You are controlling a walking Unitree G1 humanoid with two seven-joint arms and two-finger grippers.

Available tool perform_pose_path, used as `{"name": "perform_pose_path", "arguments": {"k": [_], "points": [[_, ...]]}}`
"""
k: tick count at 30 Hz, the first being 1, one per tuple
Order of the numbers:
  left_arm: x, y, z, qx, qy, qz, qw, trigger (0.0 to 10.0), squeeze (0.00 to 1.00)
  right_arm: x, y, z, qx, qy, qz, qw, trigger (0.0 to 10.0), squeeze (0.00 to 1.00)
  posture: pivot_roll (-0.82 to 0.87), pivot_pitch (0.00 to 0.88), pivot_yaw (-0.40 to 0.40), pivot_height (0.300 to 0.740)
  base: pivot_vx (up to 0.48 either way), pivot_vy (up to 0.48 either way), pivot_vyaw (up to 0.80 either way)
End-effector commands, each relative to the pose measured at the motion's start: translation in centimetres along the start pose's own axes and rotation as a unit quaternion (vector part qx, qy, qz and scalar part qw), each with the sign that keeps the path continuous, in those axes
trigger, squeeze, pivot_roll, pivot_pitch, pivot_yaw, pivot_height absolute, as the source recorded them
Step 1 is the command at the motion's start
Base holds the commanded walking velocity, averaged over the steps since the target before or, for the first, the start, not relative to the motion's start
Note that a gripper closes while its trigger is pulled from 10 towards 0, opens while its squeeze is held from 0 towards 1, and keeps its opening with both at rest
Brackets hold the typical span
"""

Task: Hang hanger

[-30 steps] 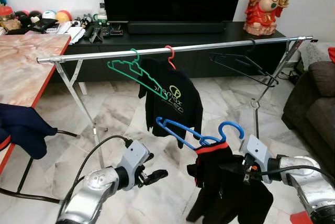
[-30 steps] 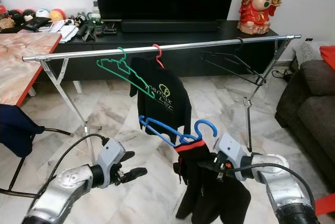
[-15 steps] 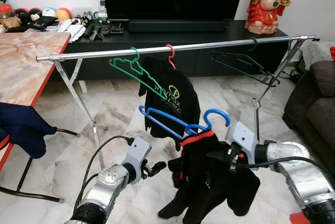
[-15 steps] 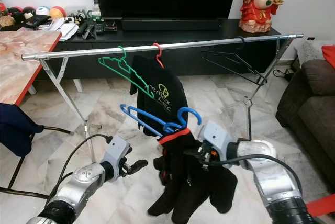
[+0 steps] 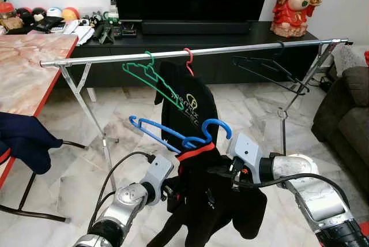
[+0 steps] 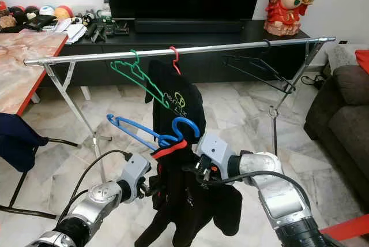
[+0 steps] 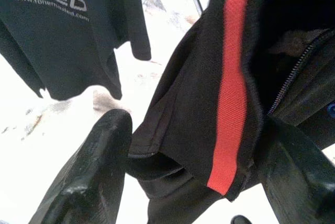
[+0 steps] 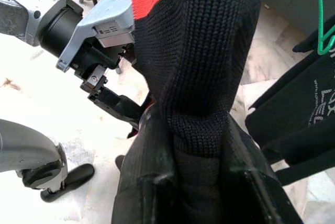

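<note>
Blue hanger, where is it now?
The blue hanger is centre, below the rail, carrying the black jacket between both grippers, before the hung shirt.

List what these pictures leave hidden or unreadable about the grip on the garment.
- Left gripper: eye views, fingertips hidden behind the jacket.
- Blue hanger: one shoulder covered by the jacket.

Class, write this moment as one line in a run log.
stage: carrying | right gripper: shut on black jacket on blue hanger | left gripper: open around jacket edge | rail: not reached
</note>
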State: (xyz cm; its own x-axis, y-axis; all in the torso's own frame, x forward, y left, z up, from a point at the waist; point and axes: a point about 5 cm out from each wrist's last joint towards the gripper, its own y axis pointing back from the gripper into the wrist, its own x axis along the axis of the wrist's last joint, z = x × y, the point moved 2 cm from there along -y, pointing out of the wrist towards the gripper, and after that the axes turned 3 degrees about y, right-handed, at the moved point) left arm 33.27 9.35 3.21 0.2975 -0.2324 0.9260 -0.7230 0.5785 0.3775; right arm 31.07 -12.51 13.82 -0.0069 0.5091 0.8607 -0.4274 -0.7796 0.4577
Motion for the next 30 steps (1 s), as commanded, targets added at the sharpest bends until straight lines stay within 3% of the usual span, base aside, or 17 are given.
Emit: {"name": "perform_pose_path", "arguments": {"k": [1, 13, 14, 15, 17, 19, 20, 22, 23, 24, 25, 30], "points": [[0.1, -0.1, 0.0, 0.003, -0.009, -0.002, 1.0, 10.0, 0.0, 1.3, 0.1, 0.1, -0.003, 0.019, 0.017, 1.0, 0.0, 0.0, -0.11, 0.082, -0.039, 0.74, 0.0, 0.0, 0.0], [0.0, 0.0, -1.7, 0.086, -0.002, -0.012, 0.996, 10.0, 0.0, 2.1, 0.1, -0.2, 0.002, 0.026, 0.024, 0.999, 0.0, 0.0, -0.11, 0.079, -0.038, 0.74, 0.0, 0.0, 0.0], [0.0, -0.1, -1.7, 0.089, -0.001, -0.012, 0.996, 8.8, 0.0, 2.3, 0.1, -0.2, 0.003, 0.028, 0.026, 0.999, 0.0, 0.0, -0.11, 0.078, -0.038, 0.74, 0.0, 0.0, 0.0], [0.0, -0.1, -1.7, 0.089, -0.001, -0.012, 0.996, 8.8, 0.0, 2.3, 0.1, -0.2, 0.003, 0.028, 0.026, 0.999, 0.0, 0.0, -0.11, 0.078, -0.038, 0.74, 0.0, 0.0, 0.0], [-0.2, -0.2, -1.5, 0.088, 0.021, -0.015, 0.996, 4.7, 0.0, 2.6, 0.0, -0.3, 0.002, 0.031, 0.033, 0.999, 0.0, 0.0, -0.12, 0.077, -0.038, 0.74, 0.0, 0.0, 0.0], [-0.3, -0.2, -1.5, 0.087, 0.028, -0.016, 0.996, 4.7, 0.0, 2.7, 0.0, -0.3, 0.001, 0.031, 0.033, 0.999, 0.0, 0.0, -0.12, 0.077, -0.038, 0.74, 0.0, 0.0, 0.0], [-0.6, -0.2, -1.4, 0.084, 0.03, -0.02, 0.996, 4.0, 0.0, 2.8, 0.0, -0.3, 0.002, 0.031, 0.035, 0.999, 0.0, 0.0, -0.12, 0.079, -0.038, 0.74, 0.0, 0.0, 0.0], [-0.9, -0.1, -1.2, 0.082, 0.03, -0.023, 0.996, 3.8, 0.0, 3.0, 0.0, -0.4, 0.003, 0.033, 0.038, 0.999, 0.0, 0.0, -0.11, 0.078, -0.037, 0.74, 0.0, 0.0, 0.0], [-1.1, -0.1, -1.1, 0.082, 0.028, -0.027, 0.996, 3.0, 0.0, 3.2, 0.0, -0.4, 0.003, 0.035, 0.04, 0.999, 0.0, 0.0, -0.11, 0.079, -0.037, 0.74, 0.0, 0.0, 0.0], [-1.4, -0.1, -1.1, 0.082, 0.026, -0.031, 0.996, 3.0, 0.0, 3.3, -0.1, -0.4, 0.002, 0.036, 0.042, 0.998, 0.0, 0.0, -0.11, 0.079, -0.037, 0.74, 0.0, 0.0, 0.0], [-1.5, 0.0, -1.0, 0.084, 0.024, -0.033, 0.996, 0.0, 0.0, 3.4, -0.1, -0.4, 0.003, 0.037, 0.043, 0.998, 0.0, 0.0, -0.12, 0.079, -0.037, 0.74, 0.0, 0.0, 0.0], [-1.6, -0.1, -1.0, 0.087, 0.023, -0.035, 0.995, 0.0, 0.0, 3.7, -0.3, -0.5, 0.003, 0.036, 0.047, 0.998, 0.0, 0.0, -0.11, 0.08, -0.038, 0.74, 0.0, 0.0, 0.0]]}}
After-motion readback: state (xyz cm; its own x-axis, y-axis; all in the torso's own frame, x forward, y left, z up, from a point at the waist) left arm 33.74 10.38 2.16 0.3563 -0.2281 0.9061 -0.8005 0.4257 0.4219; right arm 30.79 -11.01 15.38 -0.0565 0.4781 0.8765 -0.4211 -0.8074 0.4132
